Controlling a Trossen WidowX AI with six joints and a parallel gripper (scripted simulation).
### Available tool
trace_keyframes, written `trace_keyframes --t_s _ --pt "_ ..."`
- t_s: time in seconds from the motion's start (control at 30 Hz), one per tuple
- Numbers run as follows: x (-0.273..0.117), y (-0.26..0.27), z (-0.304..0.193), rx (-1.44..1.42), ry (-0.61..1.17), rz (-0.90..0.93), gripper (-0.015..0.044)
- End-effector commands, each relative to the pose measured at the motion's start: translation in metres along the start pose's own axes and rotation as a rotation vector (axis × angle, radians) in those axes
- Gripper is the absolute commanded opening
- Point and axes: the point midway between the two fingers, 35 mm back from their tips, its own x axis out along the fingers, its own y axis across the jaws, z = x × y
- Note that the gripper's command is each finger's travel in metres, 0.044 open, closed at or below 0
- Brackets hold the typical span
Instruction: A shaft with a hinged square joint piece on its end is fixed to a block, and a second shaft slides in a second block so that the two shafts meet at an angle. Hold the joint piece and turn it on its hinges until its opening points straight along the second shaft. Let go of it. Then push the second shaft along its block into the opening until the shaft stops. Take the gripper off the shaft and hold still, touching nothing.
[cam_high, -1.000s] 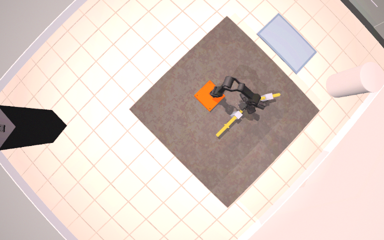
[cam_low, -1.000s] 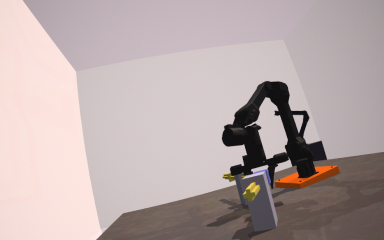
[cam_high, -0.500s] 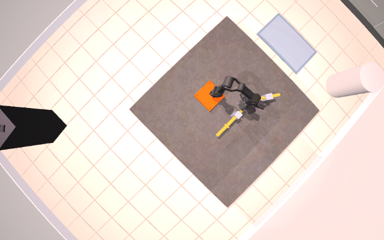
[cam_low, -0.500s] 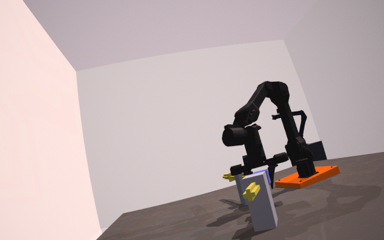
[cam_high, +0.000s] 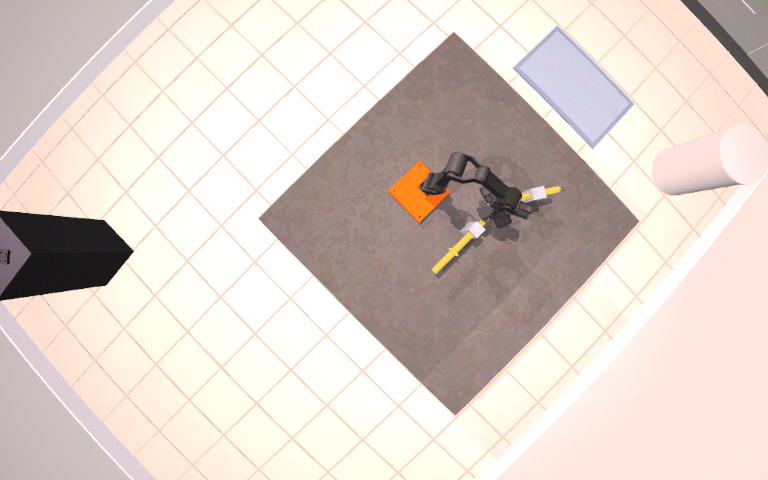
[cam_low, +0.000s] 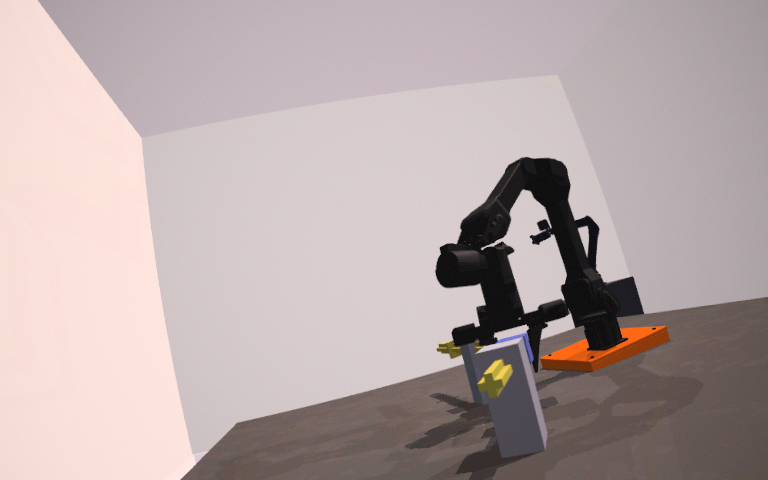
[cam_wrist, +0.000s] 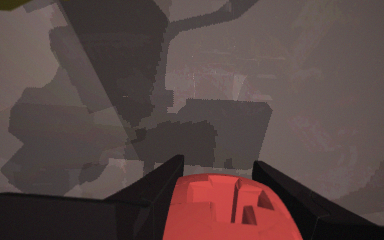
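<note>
Sits between the black gripper (cam_high: 493, 213) (cam_low: 512, 356) (cam_wrist: 219, 160) fingers in the wrist view: the red, slotted plastic joint piece (cam_wrist: 227, 210). Clamped on it from both sides, with the claw partly open around its width. Hidden by the arm from above; cannot tell which way its opening points.

Just left and near of the claw, seen from above: the long yellow cross-section shaft (cam_high: 444, 262) (cam_low: 450, 348), with a small crosspiece partway along, running through the pale grey block (cam_high: 473, 229) (cam_low: 472, 376). To the right: the shorter-looking yellow ribbed shaft (cam_high: 553, 190) (cam_low: 494, 380), passing through the upright light-grey block (cam_high: 535, 193) (cam_low: 512, 401). Set at an angle to each other, with blocks well apart.

Above and between them: the jointed black robot arm (cam_high: 498, 186) (cam_low: 557, 186), reaching over from the left, mounted on the flat orange base plate (cam_high: 400, 192) (cam_low: 651, 342).

Beneath all this: the mottled grey-brown square table top (cam_high: 362, 226) (cam_low: 651, 424). Farther out, at far right: the pale blue rectangular panel (cam_high: 574, 87). To the right: the large pinkish-white cylinder (cam_high: 693, 164). Well off to the left: the tall black stand (cam_high: 67, 254) on the tiled cream floor (cam_high: 226, 339).
</note>
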Motion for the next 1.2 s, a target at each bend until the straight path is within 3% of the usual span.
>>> trace_keyframes --t_s 0.0,0.13,0.3,0.5,1.17 --pt "0.0007 0.0 0.0001 0.006 -0.002 -0.001 0.0182" --pt "0.0 0.0 0.0 0.0 0.0 0.0 0.0147" --pt "0.0 0.0 0.0 0.0 0.0 0.0 0.0147" --pt "0.0 0.0 0.0 0.0 0.0 0.0 0.0" --pt "-0.0077 0.0099 -0.0006 -0.204 -0.14 -0.008 0.0"
